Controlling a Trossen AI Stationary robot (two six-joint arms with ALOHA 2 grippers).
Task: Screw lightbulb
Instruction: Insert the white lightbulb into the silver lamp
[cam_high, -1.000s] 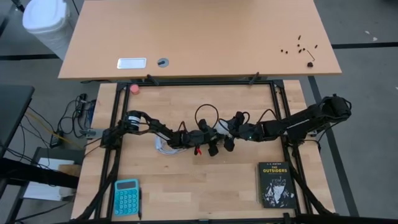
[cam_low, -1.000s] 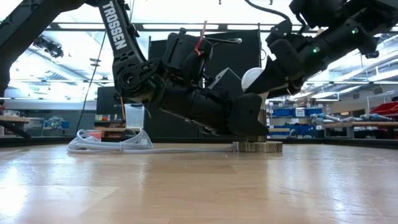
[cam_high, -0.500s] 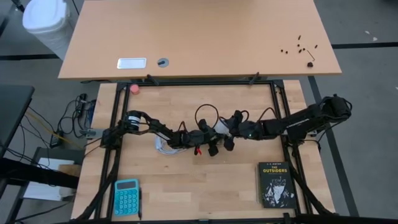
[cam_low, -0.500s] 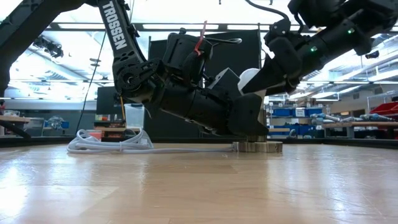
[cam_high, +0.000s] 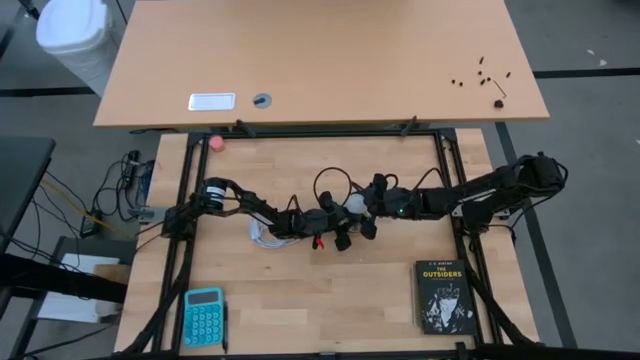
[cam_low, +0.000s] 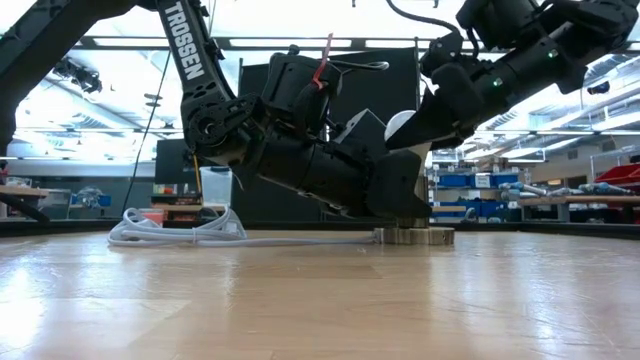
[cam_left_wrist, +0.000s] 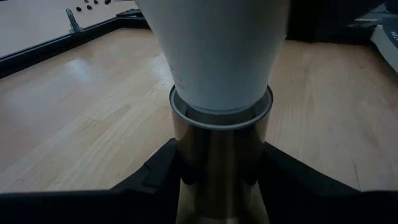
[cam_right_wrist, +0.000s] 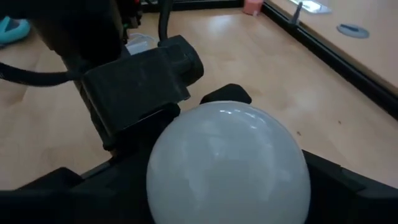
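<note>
Wooden worktop (cam_high: 330, 290) carries both arms at its middle. Left claw (cam_left_wrist: 221, 168) is pinched tight around the metallic socket (cam_left_wrist: 221, 155), whose disc base (cam_low: 413, 236) rests on the wood. Inside the socket the lightbulb (cam_right_wrist: 227, 165) stands upright, globe on top, narrow end down. Right claw (cam_right_wrist: 227, 186) spreads wide around the globe.
</note>
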